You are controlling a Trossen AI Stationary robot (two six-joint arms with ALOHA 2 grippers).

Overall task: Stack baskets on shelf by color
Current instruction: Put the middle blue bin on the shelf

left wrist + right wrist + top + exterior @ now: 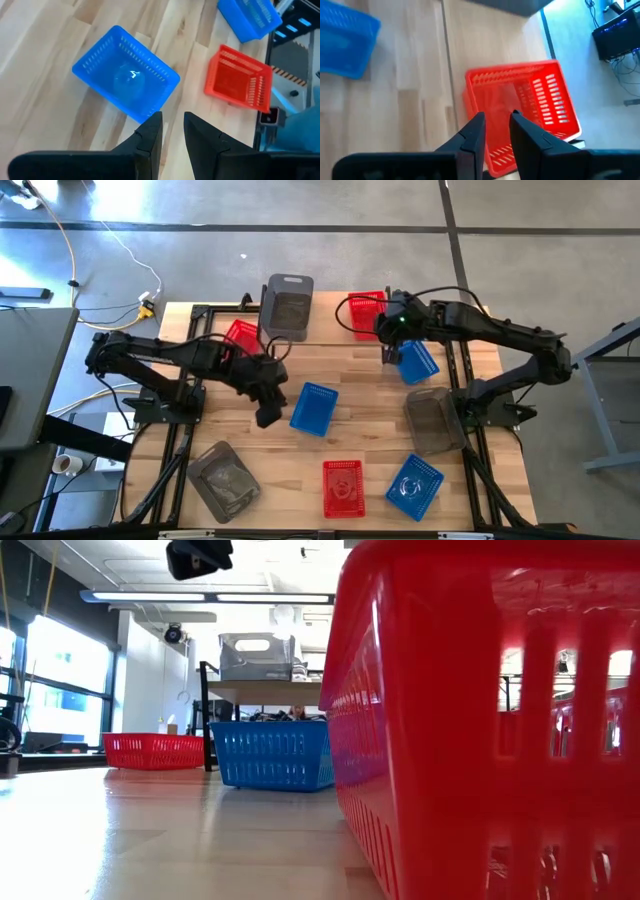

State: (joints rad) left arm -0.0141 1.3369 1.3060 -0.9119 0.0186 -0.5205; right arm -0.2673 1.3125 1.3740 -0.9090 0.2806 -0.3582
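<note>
My left gripper [268,416] [172,127] hangs open by a narrow gap above the table's middle, just left of a blue basket [315,408] [125,75] that rests on its base. My right gripper [383,328] [496,125] hovers, narrowly open, over a red basket [368,310] [520,110] standing on the shelf's right end [330,330]. A grey basket [290,305] [257,657] stands on the shelf's left end. Neither gripper has anything between its fingers.
On the tabletop lie a red basket [242,335] by the shelf's left part, a blue one [418,362] under the right arm, grey ones at right [432,420] and near left [225,478], and a red [343,487] and a blue [414,485] near the front edge.
</note>
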